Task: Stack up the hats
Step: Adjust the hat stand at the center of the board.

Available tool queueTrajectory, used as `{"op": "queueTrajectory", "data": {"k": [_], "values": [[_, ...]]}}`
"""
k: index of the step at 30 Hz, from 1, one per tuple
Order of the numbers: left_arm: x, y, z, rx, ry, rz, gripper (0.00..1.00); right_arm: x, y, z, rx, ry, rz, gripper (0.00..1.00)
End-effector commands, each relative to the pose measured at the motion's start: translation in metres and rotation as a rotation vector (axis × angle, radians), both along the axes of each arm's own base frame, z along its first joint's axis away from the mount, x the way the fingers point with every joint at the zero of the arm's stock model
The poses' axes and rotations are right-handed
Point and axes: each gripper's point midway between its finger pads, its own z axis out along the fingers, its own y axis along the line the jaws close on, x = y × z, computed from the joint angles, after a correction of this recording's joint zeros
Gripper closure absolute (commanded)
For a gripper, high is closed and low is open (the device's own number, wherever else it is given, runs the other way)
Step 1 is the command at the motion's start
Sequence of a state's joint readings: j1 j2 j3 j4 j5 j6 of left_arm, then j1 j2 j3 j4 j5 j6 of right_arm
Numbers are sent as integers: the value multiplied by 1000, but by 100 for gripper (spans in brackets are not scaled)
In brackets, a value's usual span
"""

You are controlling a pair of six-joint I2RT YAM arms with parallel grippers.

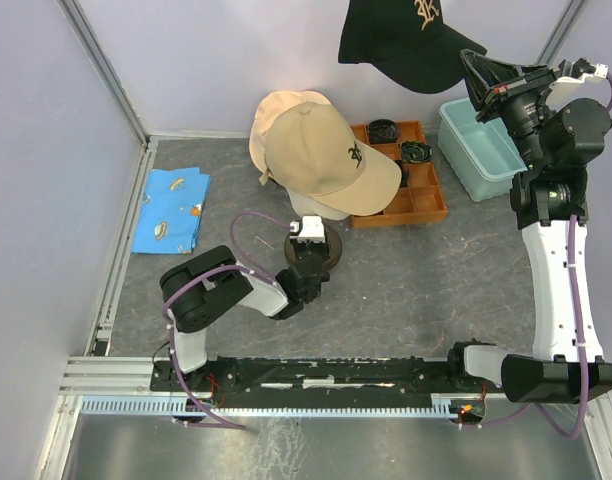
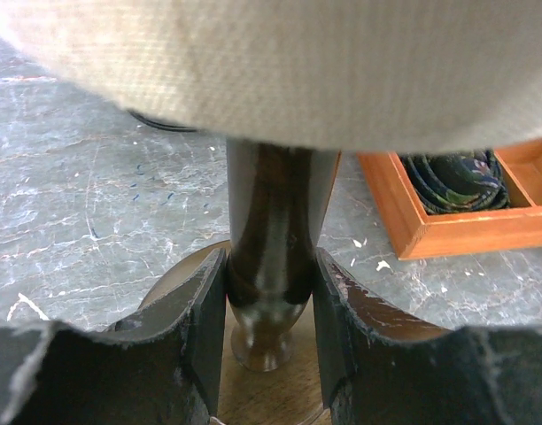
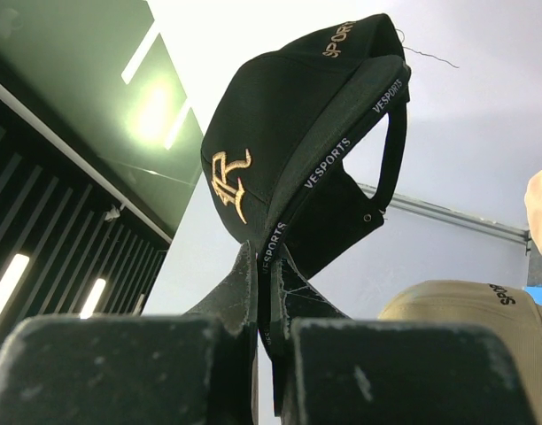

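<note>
Overhead view: the right gripper (image 1: 474,66) is raised at 1 o'clock, its jaws pinched tight on the edge of a black cap (image 1: 406,40) with gold lettering, which hangs in the air. At the centre, a tan cap (image 1: 321,150) sits on a brown stand (image 2: 271,204). A beige hat (image 1: 271,112) lies touching it at 10 o'clock. The left gripper (image 2: 269,283) is closed around the stand's post (both fingers pressing on it), low over the grey tabletop (image 1: 436,290).
</note>
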State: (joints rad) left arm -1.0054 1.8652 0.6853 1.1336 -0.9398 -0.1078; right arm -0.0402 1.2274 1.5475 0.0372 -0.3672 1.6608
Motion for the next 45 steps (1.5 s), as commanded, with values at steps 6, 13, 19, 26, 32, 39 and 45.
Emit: {"op": "queueTrajectory", "data": {"k": [6, 13, 19, 26, 32, 39, 45], "values": [[0, 8, 3, -59, 0, 217, 97, -29, 2, 37, 6, -144, 19, 100], [-11, 8, 0, -72, 13, 193, 76, -28, 2, 38, 5, -149, 18, 100], [-24, 20, 7, -115, -19, 194, 72, -27, 2, 38, 2, -151, 16, 100], [-34, 14, 23, -149, -64, 137, 54, -27, 3, 38, -6, -150, 16, 100], [-40, 7, 24, -137, -101, 119, 30, -29, 4, 37, -20, -150, 19, 100], [-51, 3, 43, -148, -145, 99, 20, -28, 4, 30, -22, -139, 18, 100], [-69, 8, 53, -152, -158, 69, 20, -30, 6, 31, -29, -145, 23, 100]]}}
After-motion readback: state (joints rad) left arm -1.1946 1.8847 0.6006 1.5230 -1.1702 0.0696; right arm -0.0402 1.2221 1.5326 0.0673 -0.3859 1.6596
